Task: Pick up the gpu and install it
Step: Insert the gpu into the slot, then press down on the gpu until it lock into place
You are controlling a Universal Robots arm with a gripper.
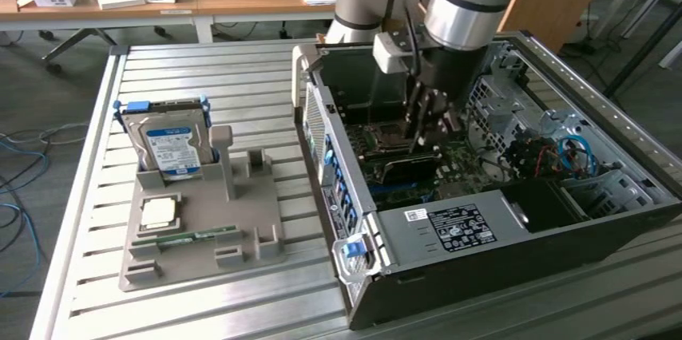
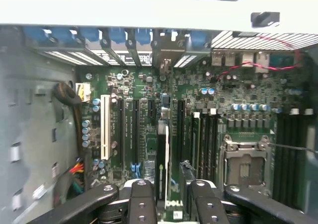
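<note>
My pincer (image 2: 166,196) is part open and empty above the gpu (image 2: 163,169), which stands edge-on on the motherboard (image 2: 238,92), so I judge it best kept upright and lined with its slot.

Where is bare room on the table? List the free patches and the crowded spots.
Free: slatted table behind the hard drive; the strip between the grey holder and the PC case. Crowded: the case interior, where the gripper is above the gpu.
</note>
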